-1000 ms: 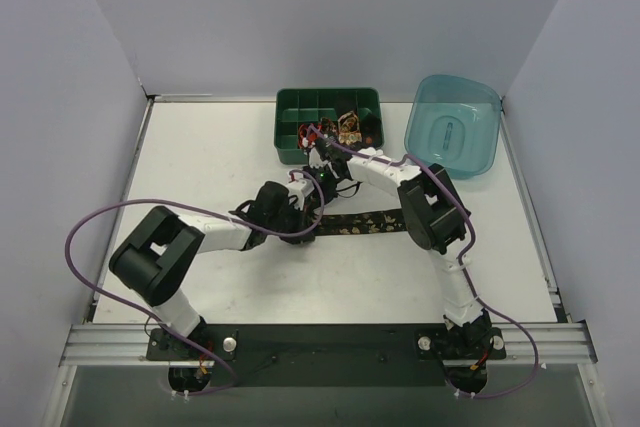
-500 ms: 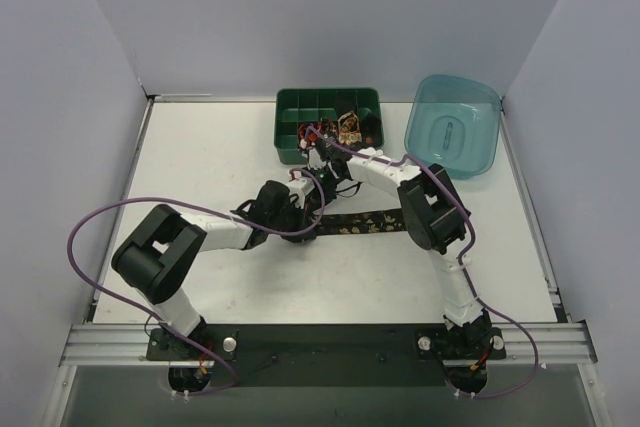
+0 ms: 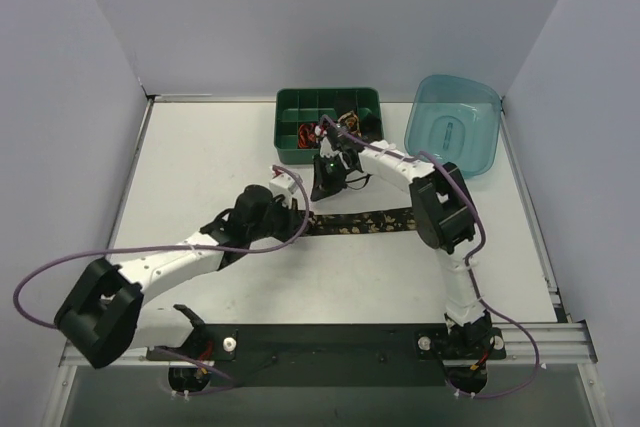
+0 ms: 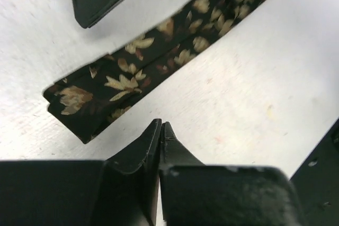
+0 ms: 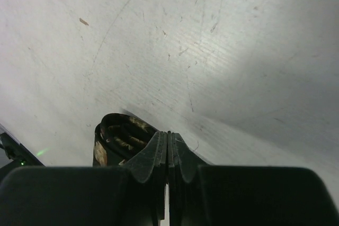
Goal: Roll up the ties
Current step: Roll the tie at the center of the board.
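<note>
A long tie (image 3: 362, 221) lies flat across the middle of the worktop (image 3: 200, 147), parallel to its near edge. The left claw (image 4: 160, 126) is closed tight on nothing, its tips just beside the tie's left end. The right claw (image 5: 167, 137) is also closed, with nothing visible between its fingers, and sits between the tie and the tray (image 3: 300, 102). A coil (image 5: 119, 137) sits right against its left finger. The tray is at the far edge, with the tub (image 3: 455, 137) towards the far right corner.
</note>
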Controlling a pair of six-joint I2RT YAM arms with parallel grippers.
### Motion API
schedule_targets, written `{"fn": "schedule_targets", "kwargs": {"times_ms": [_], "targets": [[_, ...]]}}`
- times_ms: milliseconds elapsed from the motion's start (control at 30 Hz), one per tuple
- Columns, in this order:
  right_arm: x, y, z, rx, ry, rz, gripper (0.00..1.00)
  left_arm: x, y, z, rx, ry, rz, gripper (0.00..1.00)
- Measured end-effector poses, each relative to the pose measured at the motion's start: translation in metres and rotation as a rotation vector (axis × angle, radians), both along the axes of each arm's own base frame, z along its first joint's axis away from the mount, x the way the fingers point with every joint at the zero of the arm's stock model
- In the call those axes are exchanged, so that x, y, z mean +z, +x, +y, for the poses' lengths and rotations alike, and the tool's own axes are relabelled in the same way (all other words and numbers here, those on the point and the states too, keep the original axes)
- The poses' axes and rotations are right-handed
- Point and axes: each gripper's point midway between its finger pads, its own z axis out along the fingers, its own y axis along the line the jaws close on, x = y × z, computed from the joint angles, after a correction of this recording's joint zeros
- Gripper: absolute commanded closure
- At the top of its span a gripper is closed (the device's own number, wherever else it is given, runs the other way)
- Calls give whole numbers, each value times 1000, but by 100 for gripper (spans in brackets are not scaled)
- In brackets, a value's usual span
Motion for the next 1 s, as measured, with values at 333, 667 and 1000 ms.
{"fn": "schedule_targets", "kwargs": {"times_ms": [333,667,1000], "targets": [[68,-1,-1,-17,125,-154,100,46,20,46,191,-68,-53,23],[62,-44,33,48,300,-46,100,10,32,113,460,-197,150,8],[43,-60,61,85,363,37,100,11,33,133,521,-293,193,7]]}}
